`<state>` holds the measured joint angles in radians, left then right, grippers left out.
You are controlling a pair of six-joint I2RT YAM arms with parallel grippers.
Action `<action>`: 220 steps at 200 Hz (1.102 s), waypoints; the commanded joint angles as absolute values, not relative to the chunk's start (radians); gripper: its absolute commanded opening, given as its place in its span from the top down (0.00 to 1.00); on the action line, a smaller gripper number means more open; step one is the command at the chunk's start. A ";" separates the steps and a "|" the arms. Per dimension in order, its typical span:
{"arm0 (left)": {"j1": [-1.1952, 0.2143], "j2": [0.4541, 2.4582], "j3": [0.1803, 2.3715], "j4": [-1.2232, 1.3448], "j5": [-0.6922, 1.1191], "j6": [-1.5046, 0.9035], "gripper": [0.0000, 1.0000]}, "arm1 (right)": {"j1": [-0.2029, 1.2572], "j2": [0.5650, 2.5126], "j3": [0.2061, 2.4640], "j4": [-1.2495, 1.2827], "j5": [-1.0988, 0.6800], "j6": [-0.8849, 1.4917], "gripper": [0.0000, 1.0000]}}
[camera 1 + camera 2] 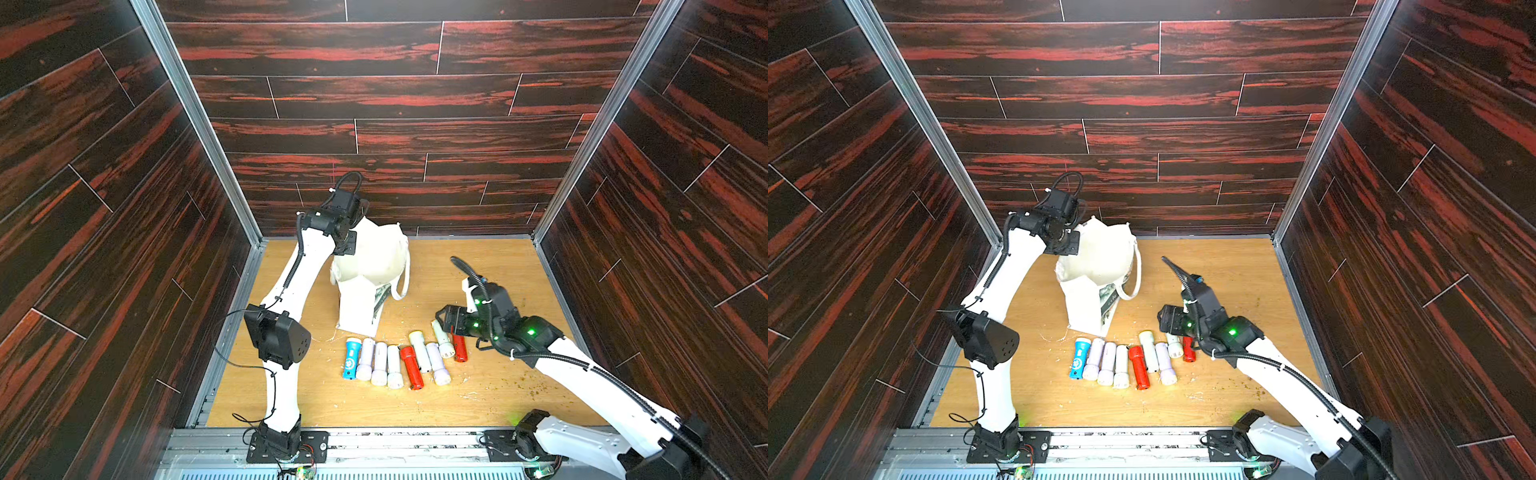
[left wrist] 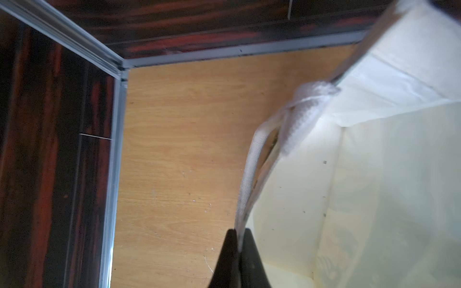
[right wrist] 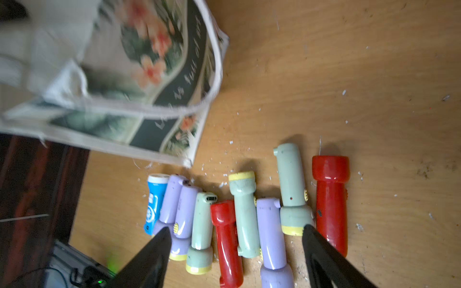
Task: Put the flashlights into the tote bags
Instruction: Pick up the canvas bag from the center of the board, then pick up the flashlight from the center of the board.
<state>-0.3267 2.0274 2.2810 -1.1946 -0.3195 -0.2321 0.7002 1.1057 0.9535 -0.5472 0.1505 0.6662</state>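
— Which way do the flashlights (image 3: 245, 214) lie from the right gripper (image 3: 237, 228)?
— Directly under its spread, empty jaws, with the barrels running across the closing line. It is the nearer arm. The left gripper (image 2: 239, 233) is clamped on the tote bag (image 2: 374, 174) edge, beyond the row.

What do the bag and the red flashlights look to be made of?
Bag: woven cloth, matte; it sags, creases, and shows loose threads at the hem. Red flashlights: probably moulded plastic, glossy; bright highlights run along their barrels.
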 commanded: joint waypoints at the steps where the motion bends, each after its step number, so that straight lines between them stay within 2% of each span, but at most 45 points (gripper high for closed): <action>1: -0.319 1.901 2.267 -1.136 -0.344 -0.248 1.00 | 0.745 1.115 0.933 -0.578 0.184 0.699 0.18; 34: -0.295 1.776 2.097 -0.986 -0.252 -0.260 1.00 | 0.813 1.122 0.903 -0.543 0.142 0.738 0.21; 77: -0.244 1.699 1.926 -0.915 -0.161 -0.270 1.00 | 0.960 1.204 0.919 -0.555 0.134 0.810 0.30; 101: -0.207 1.647 1.828 -0.845 -0.090 -0.289 1.00 | 1.009 1.281 0.946 -0.583 0.146 0.864 0.38; 126: -0.173 1.616 1.777 -0.807 -0.031 -0.314 1.00 | 1.015 1.344 0.964 -0.586 0.156 0.901 0.43; 220: -0.160 1.592 1.737 -0.776 0.032 -0.334 1.00 | 1.015 1.550 1.041 -0.604 0.157 0.931 0.48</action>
<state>-0.1635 1.6371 1.7493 -0.8070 0.0090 -0.3225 1.0107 1.5055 1.0122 -0.5671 0.1383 0.8909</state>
